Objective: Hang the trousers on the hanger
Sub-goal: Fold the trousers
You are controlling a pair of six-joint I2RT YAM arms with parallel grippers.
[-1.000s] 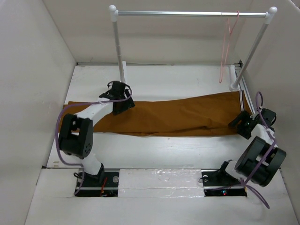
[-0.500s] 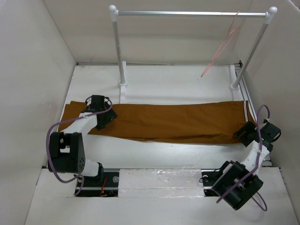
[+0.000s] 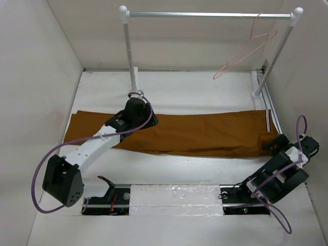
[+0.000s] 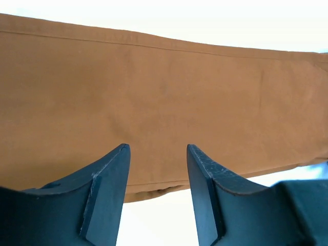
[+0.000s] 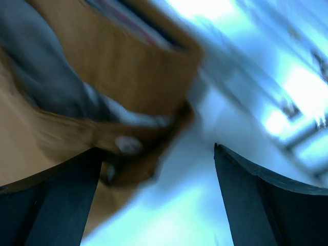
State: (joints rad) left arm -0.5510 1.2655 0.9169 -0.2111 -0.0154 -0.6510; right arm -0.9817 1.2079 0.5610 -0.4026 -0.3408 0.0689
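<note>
The trousers [image 3: 205, 130] lie flat across the worktop [image 3: 195, 89], long axis left to right. My left fingers [image 4: 110, 174] hover half-spread over the leg, my right fingers [image 5: 241, 179] wide at the waistband end, nearer the hanger [image 3: 246, 51], both empty.

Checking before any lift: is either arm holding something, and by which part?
Nothing is held. The left gripper is open over the trousers; the right gripper is open beside their waistband.

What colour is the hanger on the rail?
Pink, a thin wire hanger; clearest in the top external view.
</note>
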